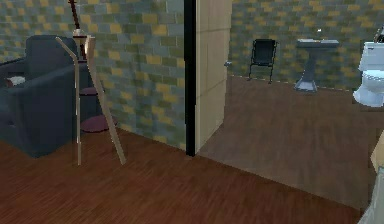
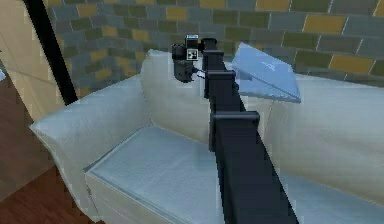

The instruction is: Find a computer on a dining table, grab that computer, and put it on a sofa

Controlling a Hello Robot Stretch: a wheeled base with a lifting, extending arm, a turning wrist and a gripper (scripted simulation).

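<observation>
A pale blue-grey flat slab, shaped like a closed computer (image 2: 266,70), lies tilted at the top of the white sofa's (image 2: 150,160) backrest in the arm side view. The dark arm bar rises over the sofa's seat cushions toward that backrest. At its far end the gripper (image 2: 184,70) shows as a small dark body just left of the slab, in front of the backrest. I cannot tell whether the gripper holds anything, nor whether it touches the slab.
In the forward view a dark blue armchair (image 1: 35,95) stands at the left with a leaning wooden frame (image 1: 95,100) beside it. A tiled wall ends at a doorway (image 1: 205,75); beyond are a dark chair (image 1: 262,57), a pedestal sink (image 1: 314,58) and a toilet (image 1: 371,75).
</observation>
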